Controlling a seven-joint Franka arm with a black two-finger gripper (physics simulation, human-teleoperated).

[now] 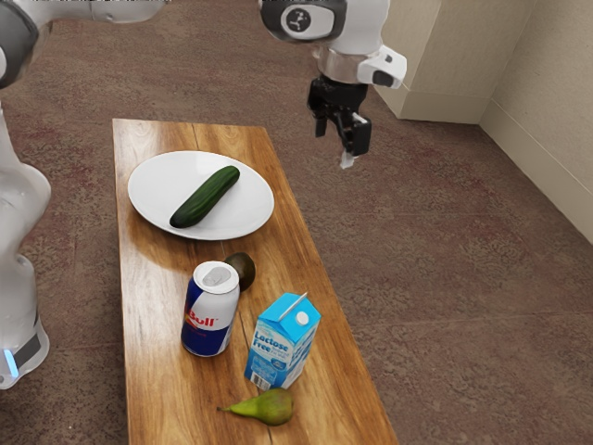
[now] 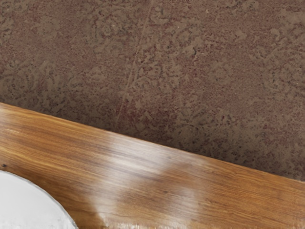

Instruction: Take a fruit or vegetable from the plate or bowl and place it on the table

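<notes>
Green and long, the cucumber (image 1: 206, 197) lay on the white plate (image 1: 153, 190) at the far end of the counter (image 1: 153, 389). The end effector (image 1: 334, 146) was up high, off to the exterior view's right, its fingers spread with nothing between them. Picking up and putting down both seemed left to do.

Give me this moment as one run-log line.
gripper: open, raised | cucumber: on plate | pear, can, carton: on table | status: cucumber not lifted
</notes>
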